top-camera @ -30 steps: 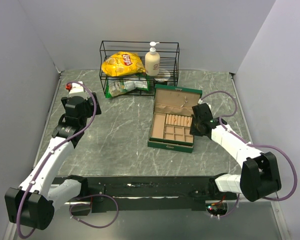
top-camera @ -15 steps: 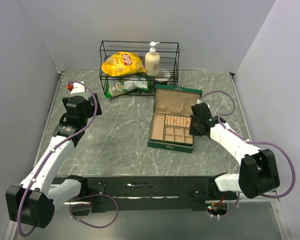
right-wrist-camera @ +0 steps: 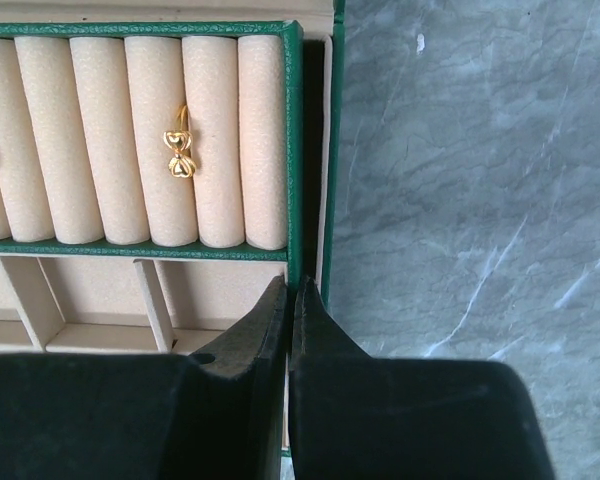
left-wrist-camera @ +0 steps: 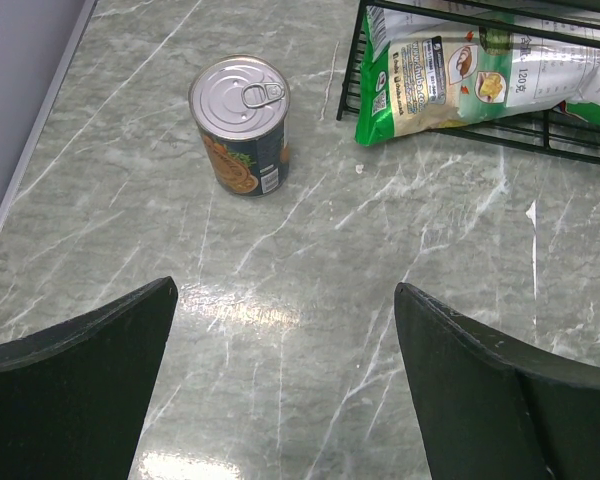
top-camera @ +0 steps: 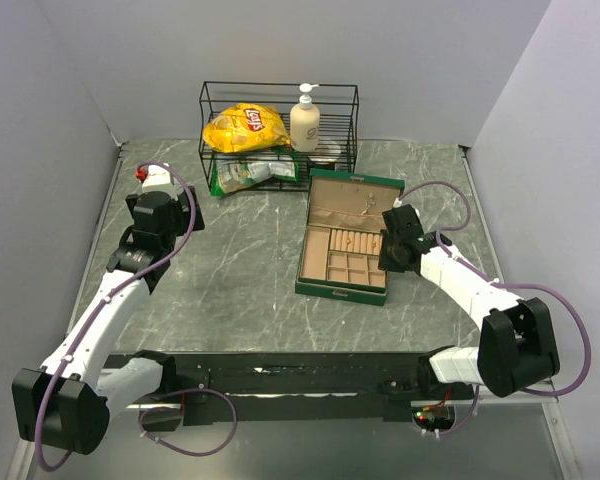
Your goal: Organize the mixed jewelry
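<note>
Box rim (right-wrist-camera: pixel 293 150) beneath closed right end effector (right-wrist-camera: pixel 290 292); tabletop (right-wrist-camera: pixel 460 200) alongside.

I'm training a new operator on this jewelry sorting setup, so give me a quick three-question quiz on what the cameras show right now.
1. True or false: the left gripper is open, with an upright can ahead of it.
2. Fill in: the jaws of the right gripper are ____, at the right wall of the green jewelry box.
3. The gold bow-shaped piece sits: A between cushion rolls; B in a square compartment; C inside the lid.
Key: 1 true; 2 shut; 3 A.
</note>
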Tool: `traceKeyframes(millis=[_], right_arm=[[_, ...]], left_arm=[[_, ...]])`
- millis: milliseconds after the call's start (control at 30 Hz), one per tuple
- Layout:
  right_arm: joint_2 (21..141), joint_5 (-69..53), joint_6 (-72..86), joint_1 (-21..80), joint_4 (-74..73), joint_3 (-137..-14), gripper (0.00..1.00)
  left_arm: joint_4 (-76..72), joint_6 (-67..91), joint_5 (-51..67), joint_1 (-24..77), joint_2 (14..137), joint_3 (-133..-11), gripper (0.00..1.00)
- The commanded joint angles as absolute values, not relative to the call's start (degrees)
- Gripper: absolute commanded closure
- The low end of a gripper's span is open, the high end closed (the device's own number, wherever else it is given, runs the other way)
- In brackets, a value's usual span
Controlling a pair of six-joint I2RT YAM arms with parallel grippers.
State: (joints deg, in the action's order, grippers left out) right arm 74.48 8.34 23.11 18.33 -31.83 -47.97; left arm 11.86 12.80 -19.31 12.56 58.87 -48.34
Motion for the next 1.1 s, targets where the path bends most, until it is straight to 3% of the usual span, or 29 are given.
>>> traceKeyframes(millis=[0,700,800,833,1067], right_arm=[[72.77,8.79,24.52,17.84,-34.72,-49.13,1.00],[76.02,7.91,25.57,17.84,-33.66,-48.25,1.00],[75.50,8.26,25.84,17.75,-33.22,-47.90,0.94],[75.24,8.26,25.93,17.84,-33.22,-47.73,0.83],[74.09,9.75,26.36,17.75,-32.87,-47.55,0.66]], left_arm=[[10.72,12.48,-18.37,12.30,58.89,-50.80,0.04],[10.98,12.39,-18.45,12.30,59.41,-50.89,0.04],[10.81,12.39,-18.63,12.31,59.24,-50.80,0.04],[10.81,12.39,-18.37,12.39,59.33,-50.80,0.04],[10.90,12.39,-18.11,12.30,59.50,-50.98,0.04]])
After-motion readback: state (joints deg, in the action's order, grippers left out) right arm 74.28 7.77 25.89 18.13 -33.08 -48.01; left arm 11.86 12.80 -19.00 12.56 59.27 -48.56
